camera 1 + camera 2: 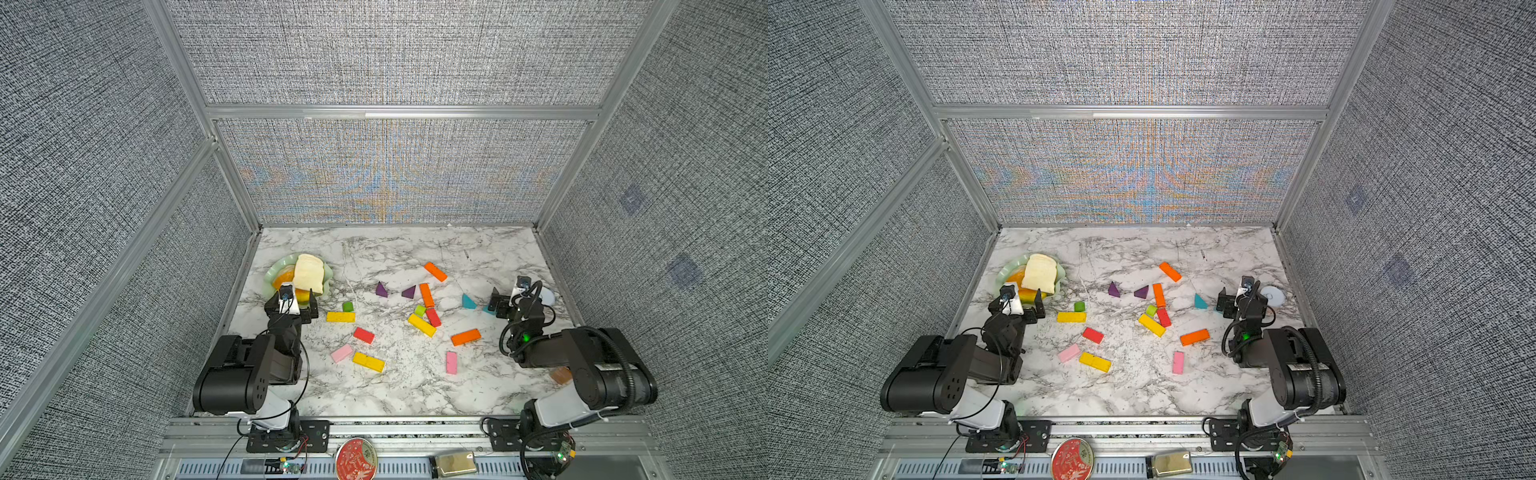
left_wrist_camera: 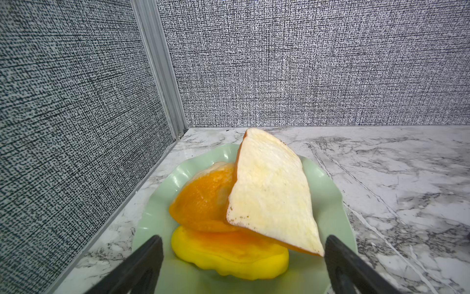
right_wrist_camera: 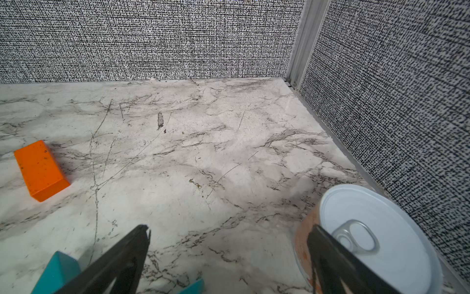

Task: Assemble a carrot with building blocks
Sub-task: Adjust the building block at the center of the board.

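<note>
Both pairs of jaws are seen spread to full width, with nothing gripped. The left jaws are poised low over the near rim of a pale green plate [image 2: 152,203], on which a bread slice [image 2: 272,196] is leaned over an orange piece [image 2: 203,201] and a yellow piece [image 2: 229,257]; none of it is touched, and none is needed for the carrot. The right jaws are held just above the marble surface [image 3: 203,152], with a teal triangle [image 3: 58,269] just outside one jaw and a pull-tab can [image 3: 376,229] just beside the other. This wide, empty stance at the two sides is judged a ready posture that leaves the middle unobstructed. There the building blocks are scattered loose, none joined. In a top view a dark green stub [image 1: 348,306] and a yellow bar [image 1: 340,317] are found near the left jaws. A far orange bar [image 1: 435,271], a middle orange bar [image 1: 426,295], a light green stub [image 1: 419,310] and a near orange bar [image 1: 466,337], probably wanted for root and leaves, lie nearer the right jaws, though apart from them.
</note>
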You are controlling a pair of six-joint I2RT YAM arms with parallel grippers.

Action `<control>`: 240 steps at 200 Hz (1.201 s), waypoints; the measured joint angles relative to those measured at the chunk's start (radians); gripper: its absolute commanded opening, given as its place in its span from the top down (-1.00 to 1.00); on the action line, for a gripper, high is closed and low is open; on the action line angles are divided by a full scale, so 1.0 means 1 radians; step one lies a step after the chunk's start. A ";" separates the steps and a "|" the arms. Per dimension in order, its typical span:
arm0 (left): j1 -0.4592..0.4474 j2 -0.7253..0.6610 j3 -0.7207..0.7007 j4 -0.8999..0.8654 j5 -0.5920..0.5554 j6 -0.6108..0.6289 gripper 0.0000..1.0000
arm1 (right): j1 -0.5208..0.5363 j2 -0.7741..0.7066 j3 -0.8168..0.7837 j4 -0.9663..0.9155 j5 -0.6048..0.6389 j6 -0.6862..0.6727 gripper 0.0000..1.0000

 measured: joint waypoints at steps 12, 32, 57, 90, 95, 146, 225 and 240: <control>0.000 0.000 0.000 0.000 0.000 0.000 -0.99 | 0.000 0.000 0.000 0.000 0.000 0.000 -0.98; 0.000 0.000 0.000 0.000 0.000 0.000 -0.99 | 0.000 0.000 0.000 0.000 0.000 0.000 -0.98; 0.000 0.000 0.000 0.000 0.000 0.000 -0.99 | 0.000 0.000 0.000 0.000 0.000 0.000 -0.98; 0.000 0.000 0.000 0.000 0.000 0.000 -0.98 | 0.000 0.000 0.000 0.000 0.000 0.000 -0.98; 0.000 0.000 0.000 0.000 0.000 0.000 -0.98 | 0.000 0.000 0.000 0.000 0.000 0.000 -0.99; 0.000 0.000 0.000 0.000 0.000 0.000 -0.99 | -0.001 0.000 0.000 0.000 0.000 0.000 -0.98; -0.014 -0.510 0.075 -0.276 -0.042 -0.014 -0.99 | 0.011 -0.063 0.029 -0.080 0.032 -0.002 -0.98; -0.015 -0.597 0.179 -0.419 -0.021 -0.040 -0.99 | 0.039 -0.138 0.122 -0.212 0.057 -0.014 -0.98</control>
